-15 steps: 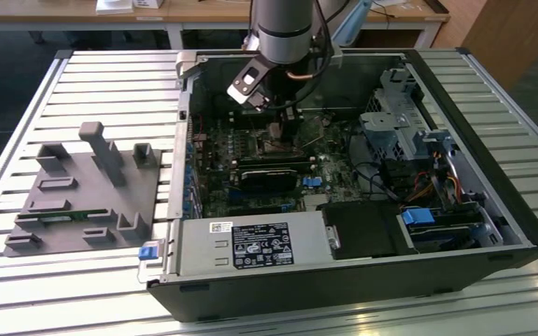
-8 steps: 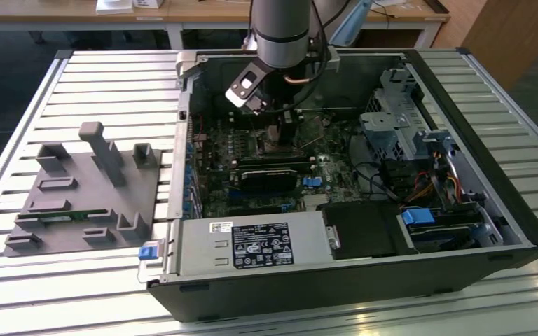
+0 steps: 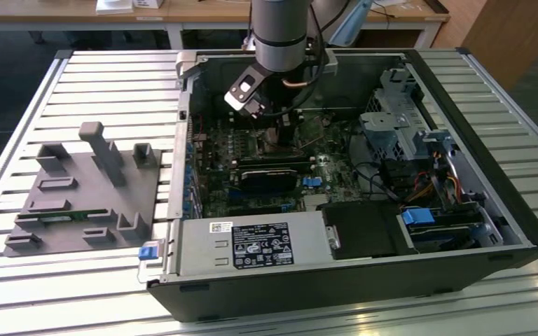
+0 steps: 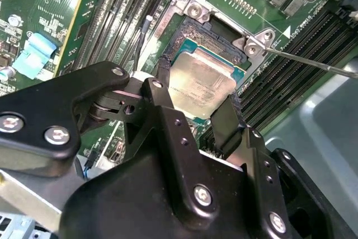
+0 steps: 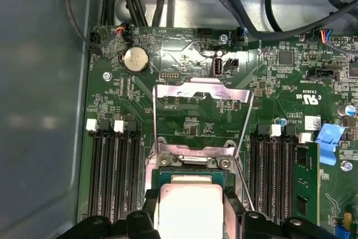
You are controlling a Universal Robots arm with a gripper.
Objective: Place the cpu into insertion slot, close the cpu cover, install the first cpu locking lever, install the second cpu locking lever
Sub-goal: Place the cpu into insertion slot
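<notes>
Exterior view: the arm (image 3: 283, 35) is reached down into the open computer case (image 3: 493, 238), which is laid on its side on a slatted table (image 3: 92, 70). A grey fixture (image 3: 82, 189) is set well apart, toward the exterior view's left.

Gripper (image 4: 196, 96): narrowed onto the cpu (image 4: 204, 76). The black fingers (image 4: 163, 93) are pressed against two opposite edges of the chip. This is judged a hold. The pale metal face is left uncovered, and the chip is kept square to the socket.

Cpu position: directly over the insertion slot (image 4: 215, 34), inside its silver rim. Whether it is fully seated or held just above the contacts cannot be told; a slight tilt is suggested in the second wrist view.

Cpu cover (image 5: 184, 89): swung up and back from the slot, so the slot is left open from above.

Locking lever (image 4: 313, 62): a thin steel rod, seen released and standing out beside a socket corner. A second thin rod (image 5: 154, 121) is seen along the other side, also unlatched, which is why the cover is free.

Memory slots (image 5: 112, 177) are seen on both sides of the socket.

Stage, as judged: placement in hand; the cover is not yet closed and neither lever is engaged.
</notes>
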